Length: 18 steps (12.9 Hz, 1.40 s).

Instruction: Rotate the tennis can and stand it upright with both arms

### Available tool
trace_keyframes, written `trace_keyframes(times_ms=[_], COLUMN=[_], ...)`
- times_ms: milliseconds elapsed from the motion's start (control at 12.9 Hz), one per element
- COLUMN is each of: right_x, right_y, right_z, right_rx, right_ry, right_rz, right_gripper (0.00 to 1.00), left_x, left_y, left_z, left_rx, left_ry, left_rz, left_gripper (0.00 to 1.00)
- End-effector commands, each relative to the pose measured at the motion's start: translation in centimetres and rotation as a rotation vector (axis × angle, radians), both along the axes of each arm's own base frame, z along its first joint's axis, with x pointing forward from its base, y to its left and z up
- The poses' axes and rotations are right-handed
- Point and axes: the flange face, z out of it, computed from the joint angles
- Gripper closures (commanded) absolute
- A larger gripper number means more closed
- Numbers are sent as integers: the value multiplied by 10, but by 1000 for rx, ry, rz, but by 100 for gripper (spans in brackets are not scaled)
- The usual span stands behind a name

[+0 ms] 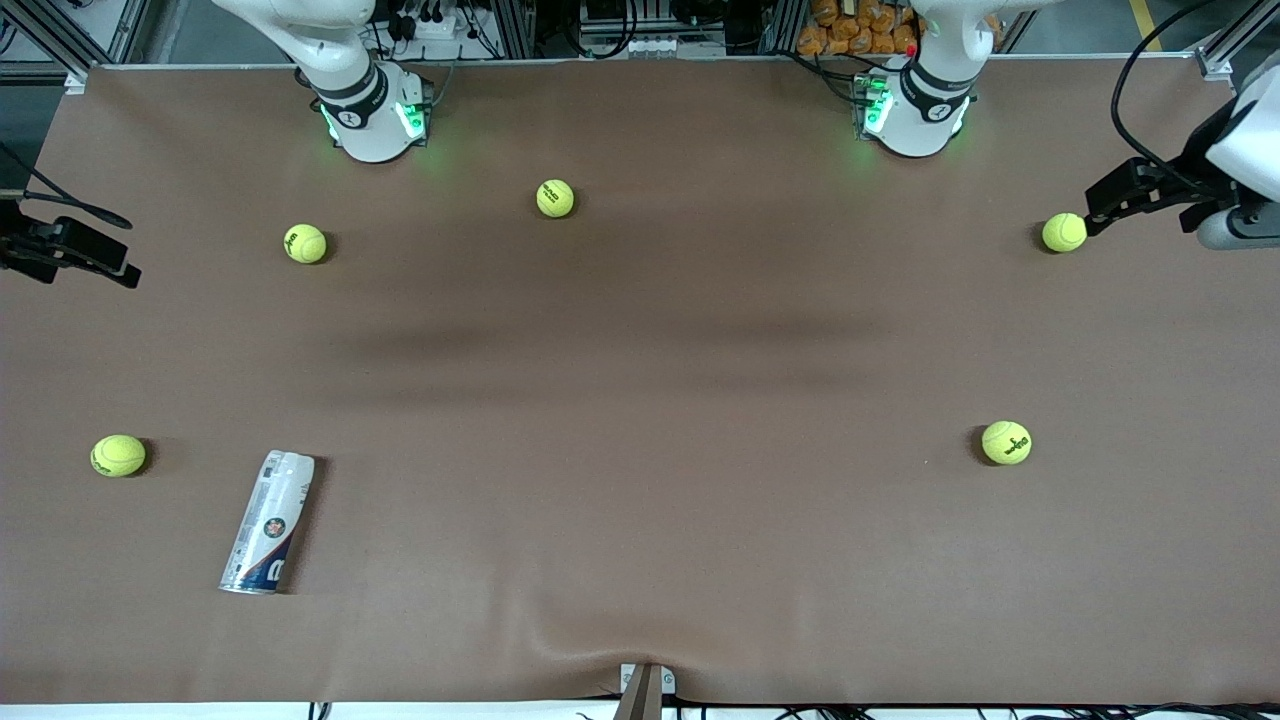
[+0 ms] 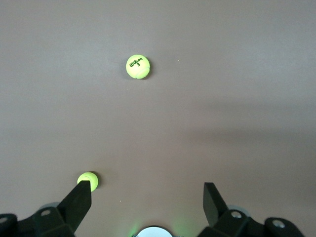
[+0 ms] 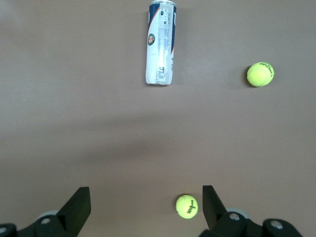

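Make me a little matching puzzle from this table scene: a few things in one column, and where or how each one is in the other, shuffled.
Things:
1. tennis can
2. left gripper
3. right gripper
4. table

Descriptions:
A. brown, with yellow-green balls scattered on it
B. lying on its side, toward the right arm's end
C. open and empty, one ball right by a fingertip in its wrist view
D. open and empty, the can in its wrist view

Pairs: 1-B, 2-C, 3-D, 4-A

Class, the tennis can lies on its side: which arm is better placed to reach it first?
Probably the right: the tennis can lies toward its end of the table, in the open right gripper's view. The left gripper is also open.
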Motion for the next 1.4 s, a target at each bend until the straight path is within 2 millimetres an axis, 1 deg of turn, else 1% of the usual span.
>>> trace_keyframes(times_ms=[0,78,311,467,544,778,856,933,1011,1167,1244,1322], right_x=[-9,-9,-9,-7,-6,2,10,23,40,80,94,110], right_y=[0,0,-1,-3,-7,-1,-1,-1,1,8,10,13], right_z=[3,3,3,2,1,-8,-23,-40,-62,-114,-139,-174], right_rx=[-32,-32,-31,-32,-30,-27,-22,-17,-13,-1,4,11], right_ry=[-7,-7,-6,-7,-7,6,25,25,16,-2,2,4], right_rz=[26,26,23,19,12,25,28,33,40,57,62,66], right_gripper=[0,0,0,0,0,0,0,0,0,0,0,0], left_x=[-3,-2,-1,0,2,2,2,2,3,3,4,4], left_y=[2,2,4,7,5,6,6,6,6,6,5,5], left_z=[12,17,22,14,11,7,5,5,2,1,-1,-1], left_rx=[23,21,14,6,5,5,6,6,6,6,4,4], left_ry=[-13,-19,-26,-4,2,15,18,18,24,24,25,24], left_rz=[-13,-13,-9,-9,-11,-14,-12,-12,-12,-12,-11,-13], left_gripper=[0,0,0,0,0,0,0,0,0,0,0,0])
